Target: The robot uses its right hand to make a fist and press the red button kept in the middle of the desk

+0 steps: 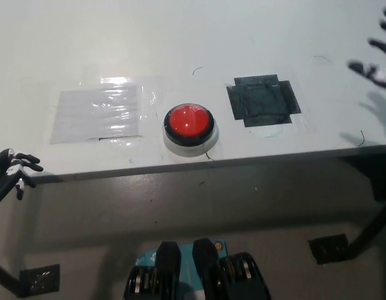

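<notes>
Clearly, the red button lies well to the left of the right hand, whose fingers are spread wide, holding nothing.

Setting: laboratory or test area. Indicators: plain white desk on a black metal frame, marked with black tape and a clear taped sheet; bare floor.
</notes>
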### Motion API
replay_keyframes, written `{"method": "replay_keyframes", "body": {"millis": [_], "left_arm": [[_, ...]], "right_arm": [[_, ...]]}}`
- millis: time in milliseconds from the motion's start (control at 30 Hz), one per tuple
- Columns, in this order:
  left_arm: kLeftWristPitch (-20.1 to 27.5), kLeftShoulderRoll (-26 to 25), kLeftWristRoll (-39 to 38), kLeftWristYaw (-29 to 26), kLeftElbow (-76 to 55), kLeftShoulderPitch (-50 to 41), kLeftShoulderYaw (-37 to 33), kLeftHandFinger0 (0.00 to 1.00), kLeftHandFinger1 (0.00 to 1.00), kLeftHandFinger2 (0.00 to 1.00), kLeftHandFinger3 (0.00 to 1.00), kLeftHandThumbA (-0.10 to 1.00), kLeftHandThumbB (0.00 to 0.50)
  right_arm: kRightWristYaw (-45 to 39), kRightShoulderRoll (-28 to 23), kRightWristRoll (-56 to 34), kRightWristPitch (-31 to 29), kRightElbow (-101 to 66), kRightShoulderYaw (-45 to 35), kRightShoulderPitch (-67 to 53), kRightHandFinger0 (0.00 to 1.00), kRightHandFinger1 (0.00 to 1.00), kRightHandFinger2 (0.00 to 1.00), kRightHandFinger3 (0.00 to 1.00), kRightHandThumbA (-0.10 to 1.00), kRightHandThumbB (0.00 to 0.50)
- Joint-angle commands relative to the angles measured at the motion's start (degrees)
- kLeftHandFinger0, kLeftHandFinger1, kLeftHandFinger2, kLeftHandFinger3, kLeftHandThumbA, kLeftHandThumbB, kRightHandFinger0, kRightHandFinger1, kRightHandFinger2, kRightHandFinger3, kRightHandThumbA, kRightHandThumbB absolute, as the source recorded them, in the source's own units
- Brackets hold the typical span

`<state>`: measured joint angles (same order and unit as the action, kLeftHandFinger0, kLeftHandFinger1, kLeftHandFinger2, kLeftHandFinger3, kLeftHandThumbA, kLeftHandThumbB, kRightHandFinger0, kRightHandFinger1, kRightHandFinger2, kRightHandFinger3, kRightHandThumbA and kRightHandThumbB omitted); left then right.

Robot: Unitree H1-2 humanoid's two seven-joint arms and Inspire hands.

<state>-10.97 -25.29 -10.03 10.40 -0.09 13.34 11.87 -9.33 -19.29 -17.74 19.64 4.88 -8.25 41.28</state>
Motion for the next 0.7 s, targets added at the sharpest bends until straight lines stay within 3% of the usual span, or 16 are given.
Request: {"method": "replay_keyframes", "body": {"millis": [0, 100, 167, 233, 367, 433, 467, 533, 567, 633, 667], "left_arm": [[-1.2, -1.0, -0.8, 0.7, -2.3, 1.0, 0.1, 0.16, 0.30, 0.44, 0.57, 0.53, 0.000], [-0.7, -1.0, -1.0, 1.1, -1.4, 1.2, 0.2, 0.14, 0.29, 0.42, 0.56, 0.53, 0.000], [-1.9, -1.1, -1.1, 0.9, -1.8, 1.2, 0.2, 0.18, 0.32, 0.44, 0.58, 0.53, 0.000], [-1.7, -1.0, -1.1, 1.0, -1.7, 1.2, 0.2, 0.17, 0.31, 0.43, 0.58, 0.52, 0.000], [-2.1, -1.0, -0.9, 0.9, -2.2, 1.2, 0.2, 0.15, 0.31, 0.43, 0.57, 0.53, 0.000], [-1.8, -1.0, -0.9, 1.3, -2.2, 1.5, 0.1, 0.14, 0.30, 0.42, 0.57, 0.53, 0.000], [-1.7, -1.0, -0.8, 1.2, -1.8, 1.6, 0.1, 0.14, 0.30, 0.43, 0.57, 0.53, 0.000], [-1.6, -0.9, -0.6, 1.2, -1.7, 1.7, -0.1, 0.14, 0.30, 0.43, 0.57, 0.53, 0.000], [-1.3, -1.0, -0.6, 1.3, -1.5, 1.8, -0.2, 0.14, 0.29, 0.42, 0.57, 0.54, 0.000], [-1.8, -0.8, -0.7, 1.2, -1.7, 2.0, -0.3, 0.14, 0.29, 0.42, 0.57, 0.53, 0.000], [-1.8, -0.8, -0.8, 1.2, -1.7, 2.0, -0.3, 0.14, 0.29, 0.42, 0.57, 0.53, 0.000]], "right_arm": [[-2.4, 0.5, 1.0, -3.9, 4.2, 1.9, 8.8, 0.78, 0.94, 0.88, 0.93, 1.00, 0.496], [-2.0, 2.8, 2.2, -4.1, 6.1, 4.3, 13.0, 0.69, 0.84, 0.79, 0.85, 1.00, 0.500], [-1.2, 5.0, 3.4, -4.5, 6.9, 5.8, 14.9, 0.68, 0.80, 0.72, 0.80, 1.00, 0.493], [-1.2, 6.8, 3.5, -4.9, 8.5, 6.6, 16.4, 0.64, 0.77, 0.68, 0.78, 1.00, 0.464], [-0.8, 9.9, 3.8, -5.9, 11.5, 7.1, 18.2, 0.57, 0.64, 0.58, 0.70, 1.00, 0.461], [-0.2, 11.7, 3.9, -6.6, 13.6, 7.1, 19.2, 0.50, 0.53, 0.45, 0.56, 1.00, 0.478], [0.2, 12.9, 4.3, -7.3, 15.5, 7.3, 20.2, 0.39, 0.41, 0.34, 0.41, 1.00, 0.483], [0.5, 14.1, 4.7, -8.3, 17.6, 7.2, 21.0, 0.28, 0.30, 0.26, 0.27, 1.00, 0.481], [0.5, 15.7, 5.1, -9.6, 20.0, 7.7, 22.1, 0.09, 0.10, 0.11, 0.12, 1.00, 0.471], [-0.3, 17.1, 4.8, -11.0, 22.5, 7.6, 23.0, 0.00, 0.00, 0.00, 0.00, 1.00, 0.486], [-0.4, 17.1, 4.9, -11.2, 22.7, 7.5, 23.1, 0.00, 0.00, 0.00, 0.00, 1.00, 0.489]]}}
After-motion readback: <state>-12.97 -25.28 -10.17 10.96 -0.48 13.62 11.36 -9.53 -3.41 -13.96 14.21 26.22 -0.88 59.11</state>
